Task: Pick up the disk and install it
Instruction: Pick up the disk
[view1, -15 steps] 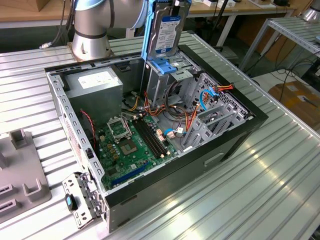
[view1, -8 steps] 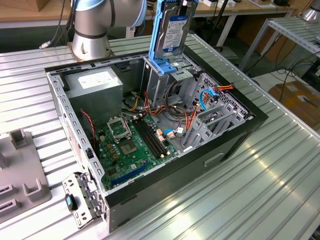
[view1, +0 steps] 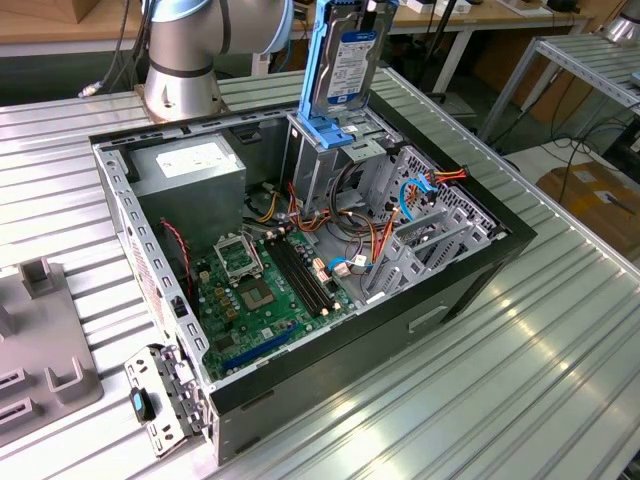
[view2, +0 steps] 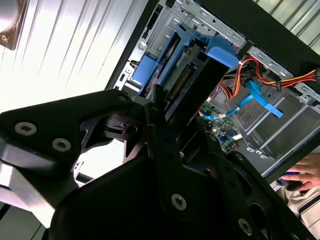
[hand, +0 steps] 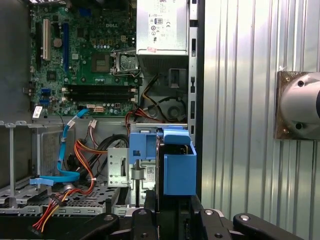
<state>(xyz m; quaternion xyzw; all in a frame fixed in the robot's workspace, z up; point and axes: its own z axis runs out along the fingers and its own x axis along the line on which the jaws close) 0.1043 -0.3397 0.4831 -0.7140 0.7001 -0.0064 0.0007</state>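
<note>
The disk (view1: 346, 60), a silver hard drive with a blue-and-white label and blue side rails, stands upright over the back of the open computer case (view1: 470, 270). Its lower end sits at the mouth of the metal drive cage (view1: 318, 165). In both wrist views the disk (hand: 176, 162) shows edge-on, its connector (view2: 182, 75) facing down toward the case. My gripper (hand: 172, 212) is shut on the disk's upper end, with black fingers (view2: 157, 107) on either side of it.
Inside the case are a grey power-supply box (view1: 190, 165), the green motherboard (view1: 262, 290), orange and red cables (view1: 440, 178) and a blue cable (view1: 412, 195). The arm's base (view1: 185, 70) stands behind the case. A grey fixture (view1: 40, 345) lies at the exterior view's left. A hand (view2: 305, 175) rests beyond the case.
</note>
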